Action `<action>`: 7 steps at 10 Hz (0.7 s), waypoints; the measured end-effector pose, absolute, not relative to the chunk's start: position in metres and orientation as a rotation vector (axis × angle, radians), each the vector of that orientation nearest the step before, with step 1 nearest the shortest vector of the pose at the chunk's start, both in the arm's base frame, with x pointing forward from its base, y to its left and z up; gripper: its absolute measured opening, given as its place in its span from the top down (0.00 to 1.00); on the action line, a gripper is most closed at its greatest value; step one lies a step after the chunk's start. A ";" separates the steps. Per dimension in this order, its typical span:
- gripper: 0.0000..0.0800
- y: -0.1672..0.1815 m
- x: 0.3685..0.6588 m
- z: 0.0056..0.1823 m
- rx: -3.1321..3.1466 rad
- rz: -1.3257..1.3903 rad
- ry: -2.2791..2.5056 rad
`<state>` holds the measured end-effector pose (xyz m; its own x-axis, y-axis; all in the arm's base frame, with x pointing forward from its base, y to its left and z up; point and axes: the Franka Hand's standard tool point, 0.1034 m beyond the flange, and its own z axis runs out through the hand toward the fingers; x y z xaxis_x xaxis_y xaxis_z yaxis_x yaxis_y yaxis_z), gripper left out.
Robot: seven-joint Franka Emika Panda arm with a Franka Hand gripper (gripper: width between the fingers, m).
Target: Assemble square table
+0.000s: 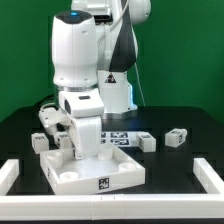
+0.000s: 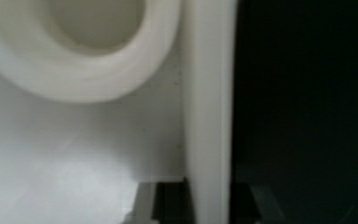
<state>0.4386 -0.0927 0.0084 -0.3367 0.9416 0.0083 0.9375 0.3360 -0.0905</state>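
On the black table (image 1: 165, 160), near the middle of the exterior view, the square panel (image 1: 100, 178) is seen lying flat with its rimmed underside up, and the arm is poised straight over it. The claw (image 1: 86, 158) is closed down narrow at the panel's rim (image 2: 202, 100), beside a round socket (image 2: 87, 40). Whether the rim is actually pinched cannot be told. Loose legs are scattered apart from the panel: two left legs (image 1: 40, 143) at the exterior view's left, a nearer leg (image 1: 145, 142) and a farther leg (image 1: 177, 137) at its right. If the panel is to be dragged or turned, a shallow hold on the thin rim could be lost, the panel could be tipped, or a left leg could be knocked away by its edge
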 end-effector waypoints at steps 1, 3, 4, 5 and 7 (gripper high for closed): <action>0.92 -0.093 0.439 0.008 -1.775 0.105 -2.520; 0.92 -0.093 0.439 0.009 -1.775 0.104 -2.521; 0.92 -0.093 0.439 0.009 -1.775 0.104 -2.521; 0.92 -0.088 0.441 0.009 -1.825 0.104 -2.489; 0.92 -0.056 0.455 0.010 -1.910 0.086 -2.436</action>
<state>0.4554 -0.0563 0.0104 -0.2384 0.9712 0.0011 0.9687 0.2378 -0.0711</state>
